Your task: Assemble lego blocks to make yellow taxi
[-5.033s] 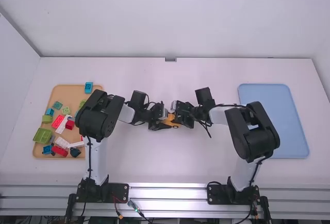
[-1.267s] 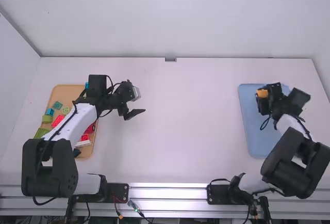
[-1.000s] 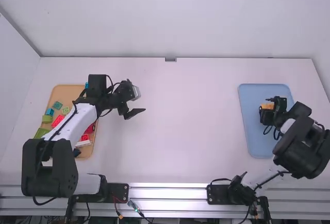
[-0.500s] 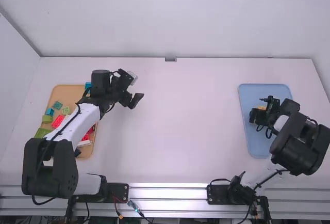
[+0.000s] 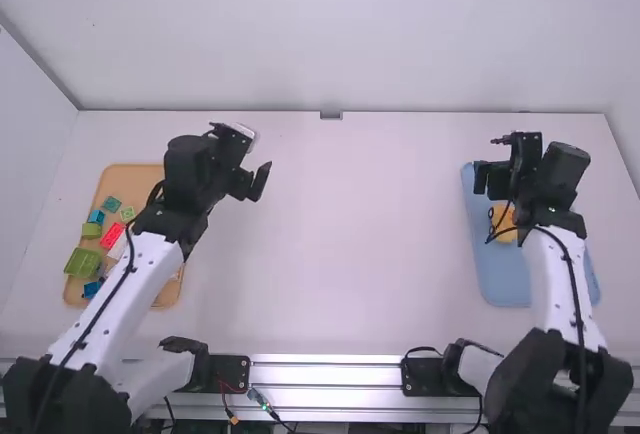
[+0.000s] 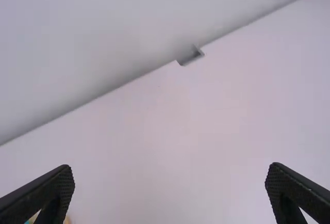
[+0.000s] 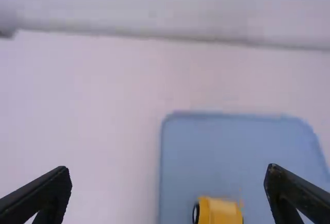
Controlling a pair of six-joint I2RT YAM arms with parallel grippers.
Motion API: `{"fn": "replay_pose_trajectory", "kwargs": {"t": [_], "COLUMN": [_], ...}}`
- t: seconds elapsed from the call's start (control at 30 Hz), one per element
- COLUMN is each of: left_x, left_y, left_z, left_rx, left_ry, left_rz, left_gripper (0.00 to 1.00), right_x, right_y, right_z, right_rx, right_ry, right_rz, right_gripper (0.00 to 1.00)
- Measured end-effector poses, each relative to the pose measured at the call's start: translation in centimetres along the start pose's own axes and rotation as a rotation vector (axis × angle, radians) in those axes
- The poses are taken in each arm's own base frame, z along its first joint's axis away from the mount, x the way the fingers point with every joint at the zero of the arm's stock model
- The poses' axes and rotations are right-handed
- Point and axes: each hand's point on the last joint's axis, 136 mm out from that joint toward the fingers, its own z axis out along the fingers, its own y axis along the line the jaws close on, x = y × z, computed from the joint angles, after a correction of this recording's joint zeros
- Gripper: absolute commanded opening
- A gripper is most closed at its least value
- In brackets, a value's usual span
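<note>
Yellow taxi: it lies on the blue tray point(image 5: 510, 284), and the right wrist view shows you its yellow body point(image 7: 223, 212) with a round black part point(image 7: 196, 213) at one side, likely a wheel.
Handling: expect it to be light and stiff, the plastic fairly slick; its weak points are probably the joints between blocks, not the blocks themselves.
Where to hold: if you need it again, take the yellow body low across its two flat sides, clear of the round black part – a pinch on the top piece alone could pull it off.
Right gripper point(image 7: 169, 175): fingers wide apart with nothing between them; you have it above the blue tray, beyond the taxi as seen from the arm's base.
Left gripper point(image 6: 170, 175): also spread wide and holding nothing, over the white table point(image 5: 330, 254), well apart from the taxi.
Wooden tray: at the far left of the table you have loose spares on it, among them a green block point(image 5: 82, 262) and a red block point(image 5: 112, 236).
Step in hand: the build looks done and set down, so your next move is probably to draw both arms back without brushing the taxi.
</note>
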Motion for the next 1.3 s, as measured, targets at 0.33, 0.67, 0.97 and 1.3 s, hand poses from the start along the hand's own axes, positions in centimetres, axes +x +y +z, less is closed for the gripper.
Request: {"fn": "replay_pose_trajectory", "kwargs": {"t": [0.33, 0.67, 0.97, 1.3], "left_x": [2.9, 7.1, 11.7, 17.5], "left_y": [4.8, 4.0, 2.1, -0.1], "left_z": [-2.4, -5.4, -6.9, -7.3], "left_rx": [-0.205, -0.266, -0.273, -0.277], "left_ry": [0.000, -0.020, -0.023, -0.029], "left_rz": [-0.129, -0.288, -0.318, -0.321], "left_gripper": [0.83, 0.63, 0.42, 0.19], "right_x": [-1.1, 1.1, 6.3, 12.6], "right_y": [2.9, 8.2, 9.2, 9.9], "right_z": [-0.8, -3.4, -4.8, -5.3], "right_rx": [0.016, -0.004, 0.002, 0.009], "right_ry": [-0.088, -0.137, -0.131, -0.134], "right_rz": [0.006, 0.082, 0.118, 0.125], "right_gripper": [0.83, 0.62, 0.42, 0.18]}}
